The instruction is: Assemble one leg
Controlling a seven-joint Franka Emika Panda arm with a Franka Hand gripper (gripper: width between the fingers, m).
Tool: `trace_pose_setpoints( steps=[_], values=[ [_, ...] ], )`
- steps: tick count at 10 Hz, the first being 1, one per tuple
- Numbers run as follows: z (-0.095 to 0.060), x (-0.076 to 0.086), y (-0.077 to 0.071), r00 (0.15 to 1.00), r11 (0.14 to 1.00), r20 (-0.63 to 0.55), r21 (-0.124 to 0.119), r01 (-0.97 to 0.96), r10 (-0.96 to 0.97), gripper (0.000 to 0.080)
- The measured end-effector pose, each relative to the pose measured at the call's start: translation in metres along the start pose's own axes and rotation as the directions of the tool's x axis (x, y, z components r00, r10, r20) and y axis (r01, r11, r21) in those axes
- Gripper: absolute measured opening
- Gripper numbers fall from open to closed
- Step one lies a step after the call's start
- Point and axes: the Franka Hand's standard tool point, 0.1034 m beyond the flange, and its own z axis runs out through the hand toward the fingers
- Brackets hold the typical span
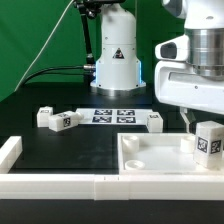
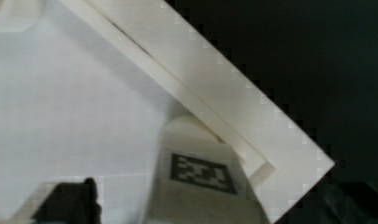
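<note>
Leg [image 2: 207,165] w/ tag, by panel [image 2: 79,110] corner.
Leg is just inside panel's raised rim [image 2: 204,85], tag facing cam; dark gripper finger [image 2: 70,200] over panel near leg; black table [image 2: 319,50] beyond rim.

The arm's white, rounded base column [image 1: 104,40] carries a black triangular sticker [image 1: 118,56] on its front, and bluish-white light strips run up both sides of its lower part. Black cables [image 1: 45,72] lead off from that column toward the exterior view's left. On the exterior view's right of the column is a blocky white wrist housing [image 1: 190,58] with a shiny silver band [image 1: 185,12] above it. The gripper [image 1: 196,126] below has thin dark fingers [image 1: 186,121].
</note>
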Motion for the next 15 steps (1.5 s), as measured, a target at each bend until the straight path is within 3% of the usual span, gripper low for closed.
trace_pose_setpoints(
  steps=[4, 6, 9, 11, 13, 15],
  values=[
    [-0.0003, -0.0004, 0.0006, 0.881, 0.881, 0.004, -0.015, 0.474, -0.474, 0.0649],
    [-0.0028, 0.0035, 0.0026, 0.743, 0.743, 0.014, -0.018, 0.67, -0.669, 0.0649],
    [-0.0028, 0.0045, 0.0037, 0.574, 0.574, 0.021, -0.027, 0.819, -0.818, 0.0649],
    [-0.0025, 0.0045, 0.0039, 0.589, 0.588, 0.02, -0.027, 0.808, -0.808, 0.0625],
    [-0.0027, 0.0052, 0.0043, 0.589, 0.588, 0.02, -0.028, 0.808, -0.808, 0.0294],
    [-0.0026, 0.0071, 0.0061, 0.628, 0.627, 0.019, -0.032, 0.778, -0.778, 0.0294]
  ],
)
